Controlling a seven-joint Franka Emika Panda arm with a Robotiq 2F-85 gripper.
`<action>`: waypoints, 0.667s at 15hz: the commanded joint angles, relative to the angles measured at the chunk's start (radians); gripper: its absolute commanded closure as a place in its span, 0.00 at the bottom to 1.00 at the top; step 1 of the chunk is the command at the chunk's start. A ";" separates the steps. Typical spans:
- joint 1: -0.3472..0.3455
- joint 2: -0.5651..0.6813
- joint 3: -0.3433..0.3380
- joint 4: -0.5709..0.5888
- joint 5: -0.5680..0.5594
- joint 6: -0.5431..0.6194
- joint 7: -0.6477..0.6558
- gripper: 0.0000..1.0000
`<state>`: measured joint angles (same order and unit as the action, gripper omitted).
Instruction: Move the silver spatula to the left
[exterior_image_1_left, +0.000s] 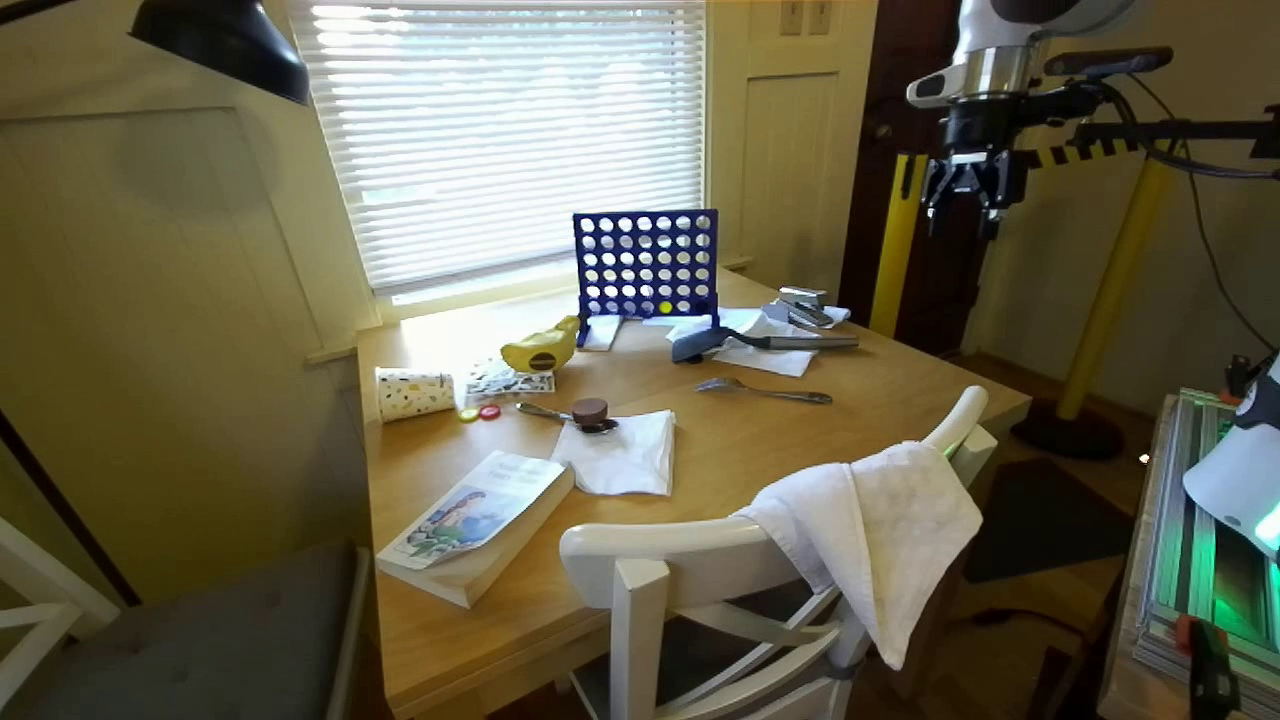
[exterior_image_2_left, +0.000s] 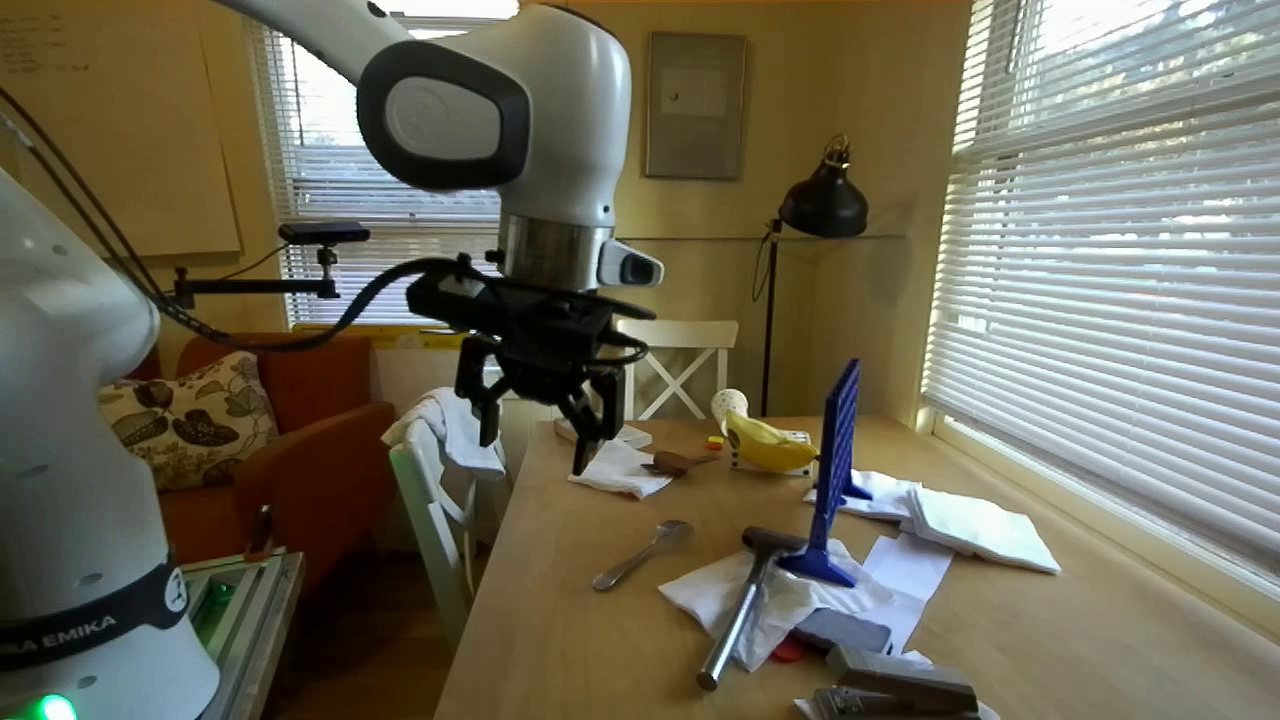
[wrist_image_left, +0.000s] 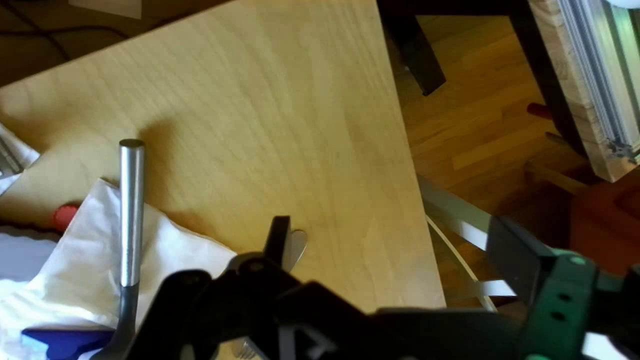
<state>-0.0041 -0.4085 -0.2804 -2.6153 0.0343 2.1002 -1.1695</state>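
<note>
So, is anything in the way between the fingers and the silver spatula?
Nothing visible stands between the open fingers and the silver spatula's handle. At the spatula's other end, though, the blue game grid stands right beside the head, so a reach there might bump it.

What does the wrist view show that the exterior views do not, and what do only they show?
Only the wrist view: a pale flat piece beyond the edge of the table, too little visible to identify.
Only the exterior views: the speckled cup, the banana-shaped yellow object and the black lamp.
In all three: the table, the silver-handled spatula, the white napkin partly under it, the fork and the open gripper.
</note>
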 joint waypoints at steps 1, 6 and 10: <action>-0.037 0.036 -0.021 -0.036 0.019 0.063 -0.052 0.00; -0.135 0.087 -0.007 -0.080 -0.123 0.237 -0.012 0.00; -0.179 0.146 0.004 -0.074 -0.209 0.373 0.049 0.00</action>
<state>-0.1491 -0.3070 -0.3009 -2.6945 -0.1102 2.3919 -1.1878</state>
